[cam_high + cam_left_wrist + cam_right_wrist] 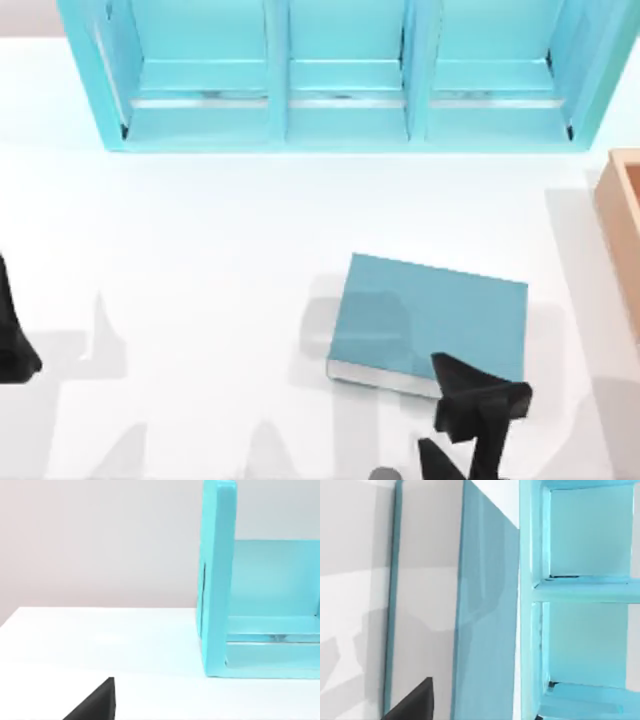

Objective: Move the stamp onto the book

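While the right gripper (478, 405) hangs over the near right part of the white surface (200, 260), its dark body overlaps the near right corner of the book (430, 315); whether its jaws are spread or pressed together cannot be told. No small tan-brown block can be made out on the surface, so where the stamp sits cannot be told.

At the near left edge, the left gripper (12, 340) shows as a dark shape parked well apart from the book, and the state of its jaws cannot be told either.

Slightly farther in, the book lies flat, right of centre, teal-blue cover up and a pale strip of page edges facing the near side. It is turned a little out of square with the surface. A grey shadow falls across its left half.

At the right edge, beyond the book, sits a corner of an orange-tan box (622, 210), apart from the book.

Along the far side stands a light-blue shelf unit (340, 80), wide, with three open compartments.
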Controlling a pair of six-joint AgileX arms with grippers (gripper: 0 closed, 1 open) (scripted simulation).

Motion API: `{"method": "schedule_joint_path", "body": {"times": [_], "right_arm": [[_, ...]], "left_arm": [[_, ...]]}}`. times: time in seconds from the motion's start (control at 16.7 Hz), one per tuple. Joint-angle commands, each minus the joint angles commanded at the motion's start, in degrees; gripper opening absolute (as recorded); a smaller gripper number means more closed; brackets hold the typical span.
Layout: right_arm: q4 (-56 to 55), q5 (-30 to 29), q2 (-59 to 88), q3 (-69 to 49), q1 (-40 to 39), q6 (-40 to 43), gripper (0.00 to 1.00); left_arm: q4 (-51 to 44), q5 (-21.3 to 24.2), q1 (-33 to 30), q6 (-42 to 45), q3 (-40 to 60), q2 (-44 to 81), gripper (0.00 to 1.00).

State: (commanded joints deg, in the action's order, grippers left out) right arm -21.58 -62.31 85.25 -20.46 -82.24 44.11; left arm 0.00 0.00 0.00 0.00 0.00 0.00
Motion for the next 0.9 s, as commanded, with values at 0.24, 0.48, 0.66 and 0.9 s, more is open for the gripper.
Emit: {"method": "schedule_joint_path", "body": {"times": [0.24,0.48,0.66,0.9], "right_arm": [[9.53,-6.94,-3.24,0.56,-7.91,-6.55,1.00],[11.16,-8.17,-3.75,0.68,-9.43,-7.63,1.00],[11.11,-8.04,-3.52,0.44,-9.17,-7.56,1.00],[15.36,-3.73,-2.67,-3.51,-3.33,-8.99,1.00]], "left_arm": [[0.00,0.00,0.00,0.00,0.00,0.00,1.00],[0.00,0.00,0.00,0.00,0.00,0.00,1.00],[0.00,0.00,0.00,0.00,0.00,0.00,1.00],[0.00,0.00,0.00,0.00,0.00,0.00,1.00]]}}
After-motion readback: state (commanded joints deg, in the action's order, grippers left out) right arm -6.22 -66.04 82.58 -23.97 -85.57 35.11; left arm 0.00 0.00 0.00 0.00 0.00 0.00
